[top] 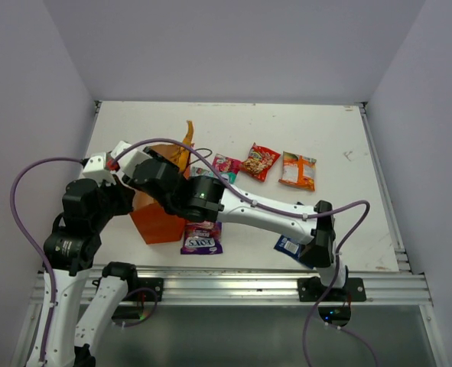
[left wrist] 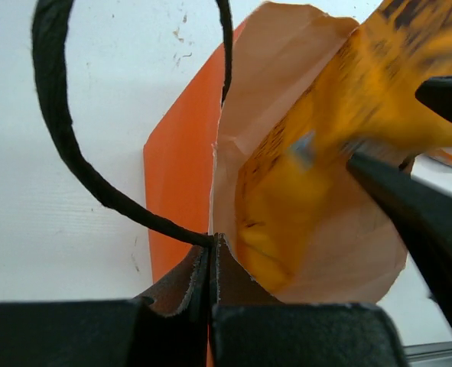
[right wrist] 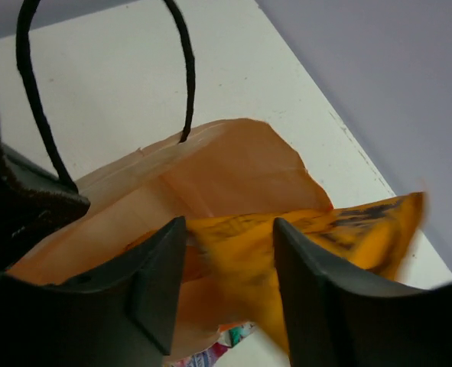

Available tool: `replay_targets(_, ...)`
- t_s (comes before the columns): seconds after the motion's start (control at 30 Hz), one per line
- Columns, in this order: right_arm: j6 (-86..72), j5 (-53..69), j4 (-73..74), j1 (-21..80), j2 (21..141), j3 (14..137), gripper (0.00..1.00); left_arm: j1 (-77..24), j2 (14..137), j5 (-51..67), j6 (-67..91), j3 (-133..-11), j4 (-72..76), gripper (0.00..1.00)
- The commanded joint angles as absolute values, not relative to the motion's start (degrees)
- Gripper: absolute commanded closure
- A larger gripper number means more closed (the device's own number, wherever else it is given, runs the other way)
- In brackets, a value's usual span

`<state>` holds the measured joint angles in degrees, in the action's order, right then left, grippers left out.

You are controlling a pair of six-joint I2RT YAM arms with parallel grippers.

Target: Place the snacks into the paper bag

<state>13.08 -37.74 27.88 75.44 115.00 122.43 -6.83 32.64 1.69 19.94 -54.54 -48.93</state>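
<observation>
While the left gripper [left wrist: 212, 256] pinches the near rim of the paper bag [left wrist: 181, 176] beside a cord handle [left wrist: 65, 145], its jaws closed tight on the paper, the bag stands upright on the left front of the table [top: 333, 130]. Just right of that pinch, the Honey Dijon packet [right wrist: 233, 256] hangs tilted in the bag's open mouth, lower end inside and upper end jutting out. The right gripper [right wrist: 229, 229] loosely straddles this packet, one finger on each side. Farther right, the purple packet [top: 202, 239] lies just beside the bag's base, and the pink packet [top: 226, 164], red packet [top: 259, 161] and orange packet [top: 298, 170] lie in a row.
</observation>
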Motion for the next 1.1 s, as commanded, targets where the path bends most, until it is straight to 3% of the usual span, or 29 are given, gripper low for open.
replay_targets(0.0, 9.76, -36.91, 29.61, 76.55, 106.62, 125.41, 0.43, -7.12, 32.34, 1.84, 19.07, -55.37, -47.37, 1.0)
replay_targets(0.17, 8.0, -41.82, 30.5, 76.55, 97.41, 126.39, 0.29, -7.12, 32.34, 2.02, 19.16, -54.93, -47.11, 1.0)
replay_targets(0.33, 6.26, -56.69, 30.93, 73.14, 86.59, 111.3, 0.22, -7.12, 32.34, 2.02, 19.16, -54.67, -47.11, 1.0)
replay_targets(0.47, -9.02, -48.09, 33.58, 54.0, 76.13, 89.37, 0.14, -7.12, 32.6, 2.54, 19.16, -54.4, -46.85, 1.0)
replay_targets(0.53, -10.19, -43.88, 32.61, 47.67, 74.18, 84.13, 0.12, -7.21, 32.78, 2.72, 19.16, -54.4, -46.76, 1.0)
replay_targets(0.63, -10.2, -39.14, 30.77, 38.18, 76.45, 78.41, 0.09, -7.21, 32.96, 2.64, 19.16, -54.58, -46.84, 1.0)
replay_targets(0.77, -8.88, -35.26, 25.42, 33.23, 82.34, 74.98, 0.09, -7.21, 33.22, 2.46, 19.16, -54.67, -46.93, 1.0)
replay_targets(1.07, -8.79, -27.08, 23.2, 22.59, 98.78, 77.96, 0.1, -7.21, 33.31, 0.62, 18.63, -56.34, -48.07, 1.0)
